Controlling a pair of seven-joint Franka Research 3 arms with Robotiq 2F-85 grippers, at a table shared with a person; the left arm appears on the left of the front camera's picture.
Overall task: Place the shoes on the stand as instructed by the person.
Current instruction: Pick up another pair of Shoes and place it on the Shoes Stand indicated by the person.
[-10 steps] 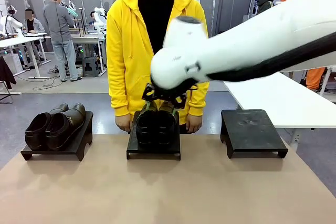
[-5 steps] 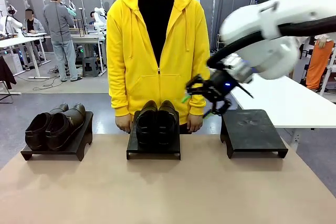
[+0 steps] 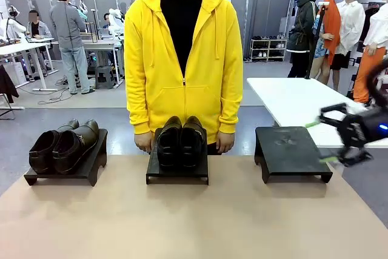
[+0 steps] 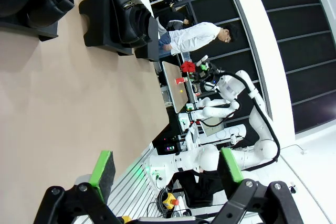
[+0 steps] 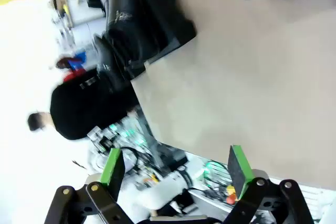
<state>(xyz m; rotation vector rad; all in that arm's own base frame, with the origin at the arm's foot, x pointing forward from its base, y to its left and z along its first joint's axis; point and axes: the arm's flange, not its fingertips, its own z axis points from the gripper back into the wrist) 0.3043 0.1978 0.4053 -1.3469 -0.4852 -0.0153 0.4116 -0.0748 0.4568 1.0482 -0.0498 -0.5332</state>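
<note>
R gripper (image 3: 332, 140) open, empty, well right of centre-stand shoes (image 3: 180, 141).

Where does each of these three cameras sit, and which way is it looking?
Front: fixed on the robot's side, facing the person across the table; right pincer open at the picture's right.
Left wrist: on the left arm, rolled sideways; left pincer open.
Right wrist: likewise rolled; right pincer open.
All share the middle stand's shoes.

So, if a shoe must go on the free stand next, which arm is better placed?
Probably the right: its open, empty pincer hangs just beside the bare stand on the table's right end. The left pincer is open too.
</note>
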